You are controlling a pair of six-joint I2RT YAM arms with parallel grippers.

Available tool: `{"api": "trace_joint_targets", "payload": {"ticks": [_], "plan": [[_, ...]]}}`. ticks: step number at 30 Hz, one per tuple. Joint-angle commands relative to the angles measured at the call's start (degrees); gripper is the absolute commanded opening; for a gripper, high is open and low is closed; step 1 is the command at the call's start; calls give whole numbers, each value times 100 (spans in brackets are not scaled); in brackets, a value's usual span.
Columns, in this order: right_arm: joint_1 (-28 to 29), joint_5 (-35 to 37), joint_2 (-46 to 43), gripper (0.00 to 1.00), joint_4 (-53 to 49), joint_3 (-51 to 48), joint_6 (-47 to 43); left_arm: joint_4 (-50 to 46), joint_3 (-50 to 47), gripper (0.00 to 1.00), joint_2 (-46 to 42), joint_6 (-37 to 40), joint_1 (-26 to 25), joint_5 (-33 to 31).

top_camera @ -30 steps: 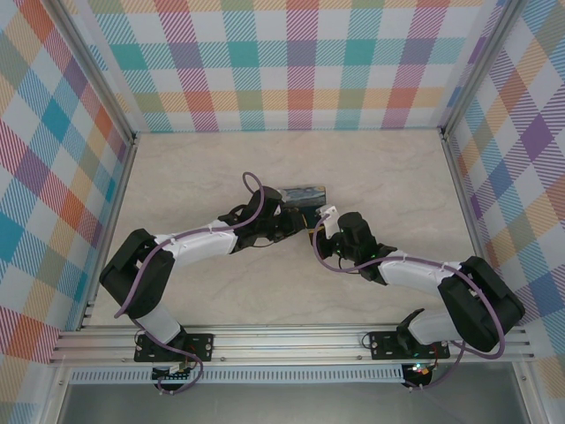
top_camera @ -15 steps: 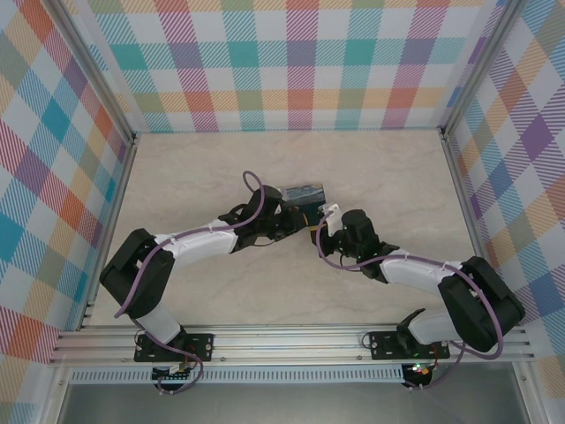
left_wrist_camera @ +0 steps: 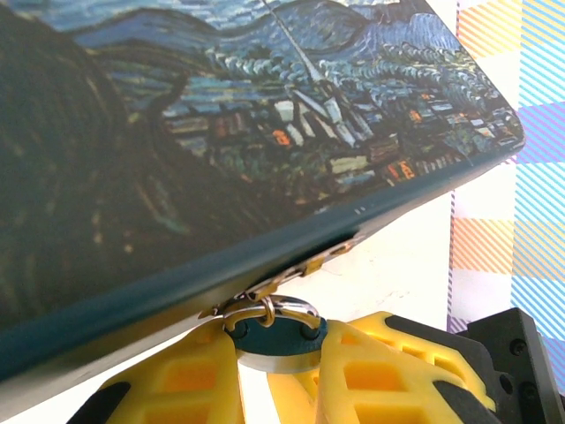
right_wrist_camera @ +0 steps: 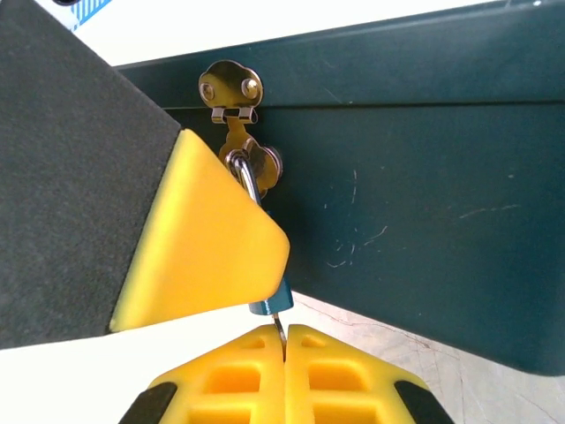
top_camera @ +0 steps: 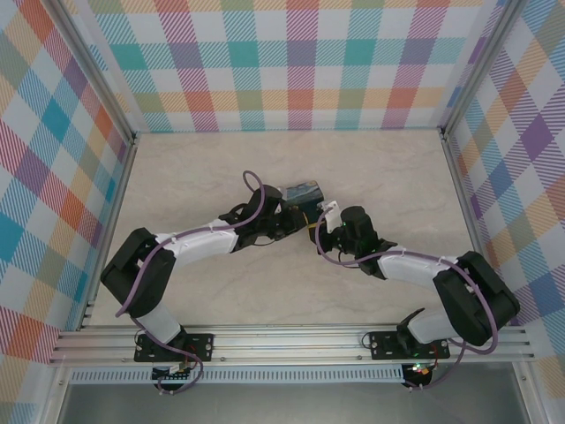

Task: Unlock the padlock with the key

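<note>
The right tool (right_wrist_camera: 284, 340), pinching the key (right_wrist_camera: 279, 325), has crept toward the tin (right_wrist_camera: 424, 177); its tip now meets the padlock (right_wrist_camera: 267, 306) the left tool (left_wrist_camera: 278, 352) clamps, ready for insertion.

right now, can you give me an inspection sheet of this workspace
surface: pale marbled tabletop
job's things: tiny teal padlock with silver shackle hooked through the hasp of the blue painted rectangular tin; thin dark metal key at the padlock's base
clutter: nothing seen
grippers: left gripper jaws shut on the padlock; right gripper jaws shut on the key
cables: purple cable looping along each arm
surroundings: pastel plaid walls, aluminium frame rails
</note>
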Motion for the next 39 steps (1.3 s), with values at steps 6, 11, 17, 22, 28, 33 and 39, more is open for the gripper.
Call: {"api": "trace_joint_targets", "payload": {"ticks": [6,11,17,22,28,33,39], "plan": [[15,-199,114,0,1330,49,560,14,147,17,295,8,-154,616],[4,-39,388,0,1491,-396,715,53,272,23,402,9,-142,640],[3,-14,626,0,1503,-612,795,-8,278,33,371,13,-139,552],[-3,-80,634,0,1091,-580,773,-88,109,45,133,0,-135,408],[-2,-462,547,0,-92,-391,964,-240,-10,58,-342,177,-109,315],[-2,-929,474,0,-791,-101,1224,-353,-268,62,-754,147,-19,128],[2,-1254,461,0,-962,53,2053,28,-889,59,-1110,-284,-23,148]]}}
